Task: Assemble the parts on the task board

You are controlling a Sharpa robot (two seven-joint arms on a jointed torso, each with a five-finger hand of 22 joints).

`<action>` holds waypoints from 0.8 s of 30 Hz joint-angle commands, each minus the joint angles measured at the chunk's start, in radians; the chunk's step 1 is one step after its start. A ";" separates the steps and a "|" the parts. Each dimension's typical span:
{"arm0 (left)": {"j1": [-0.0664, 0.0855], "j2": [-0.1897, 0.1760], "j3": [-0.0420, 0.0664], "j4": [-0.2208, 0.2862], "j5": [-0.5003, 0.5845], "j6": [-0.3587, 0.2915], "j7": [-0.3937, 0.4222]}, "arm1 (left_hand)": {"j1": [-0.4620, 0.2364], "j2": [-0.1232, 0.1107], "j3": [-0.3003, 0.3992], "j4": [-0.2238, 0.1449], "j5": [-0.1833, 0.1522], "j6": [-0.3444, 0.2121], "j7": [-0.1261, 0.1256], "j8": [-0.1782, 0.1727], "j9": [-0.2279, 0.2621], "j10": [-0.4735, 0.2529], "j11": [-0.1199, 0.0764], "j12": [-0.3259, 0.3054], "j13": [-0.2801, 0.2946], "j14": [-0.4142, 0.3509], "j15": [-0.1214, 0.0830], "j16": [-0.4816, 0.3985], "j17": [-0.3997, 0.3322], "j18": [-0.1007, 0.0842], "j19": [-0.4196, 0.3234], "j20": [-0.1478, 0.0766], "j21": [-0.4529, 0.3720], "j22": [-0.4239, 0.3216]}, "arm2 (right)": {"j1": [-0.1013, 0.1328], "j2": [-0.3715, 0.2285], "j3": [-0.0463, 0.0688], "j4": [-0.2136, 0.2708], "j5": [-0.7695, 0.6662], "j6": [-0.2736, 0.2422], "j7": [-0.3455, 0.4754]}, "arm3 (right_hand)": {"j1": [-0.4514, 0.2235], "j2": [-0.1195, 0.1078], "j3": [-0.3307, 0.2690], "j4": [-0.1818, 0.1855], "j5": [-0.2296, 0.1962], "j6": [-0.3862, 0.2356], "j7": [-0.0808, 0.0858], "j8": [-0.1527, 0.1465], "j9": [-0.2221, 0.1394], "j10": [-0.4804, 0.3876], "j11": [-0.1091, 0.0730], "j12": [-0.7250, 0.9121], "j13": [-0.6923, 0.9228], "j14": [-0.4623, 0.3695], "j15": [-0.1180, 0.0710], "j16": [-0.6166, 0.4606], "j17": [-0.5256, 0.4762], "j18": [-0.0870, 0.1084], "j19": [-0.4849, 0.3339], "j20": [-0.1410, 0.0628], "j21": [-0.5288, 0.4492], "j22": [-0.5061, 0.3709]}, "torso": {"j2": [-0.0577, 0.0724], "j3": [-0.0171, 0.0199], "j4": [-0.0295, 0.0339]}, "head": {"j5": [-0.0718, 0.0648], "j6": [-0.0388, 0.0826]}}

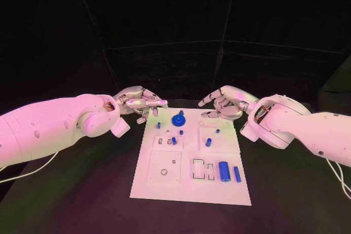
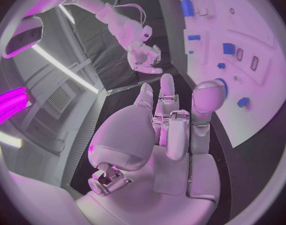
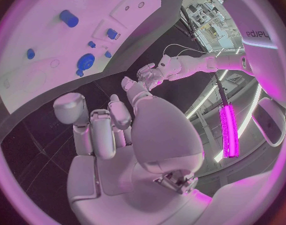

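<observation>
Left hand [image 1: 139, 105] and right hand [image 1: 225, 105] hovering empty, fingers loosely curled and apart, flanking task board [image 1: 165, 186]; blue parts [image 1: 224, 171] below.

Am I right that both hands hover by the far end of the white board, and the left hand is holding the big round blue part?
Not quite. In the head view the left hand holds nothing; the big round blue part sits on the task board between the hands. Both hands, the right hand too, do hover by the board's far end.

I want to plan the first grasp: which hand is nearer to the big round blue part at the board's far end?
Left, narrowly. The left hand hovers beside the board's far left corner, close to the round part; the right hand is past the far right corner.
</observation>
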 commanded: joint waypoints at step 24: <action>0.046 0.209 -0.049 -0.068 -0.517 0.147 -0.594 | -0.134 -0.001 -0.176 0.226 0.000 -0.104 -0.066 0.405 0.297 0.021 -0.051 0.727 0.705 0.102 -0.039 0.091 0.263 -0.065 0.055 -0.027 0.328 0.454 | 0.012 0.005 0.005 -0.070 0.040 -0.022 0.019 | 0.010 0.003 0.000 -0.006 0.019 0.010 0.001 0.012 0.001 -0.015 -0.004 -0.017 -0.016 0.047 -0.004 -0.018 0.108 0.024 -0.015 -0.002 -0.020 -0.025 | -0.010 0.0049 -0.0044 | 0.000 -0.011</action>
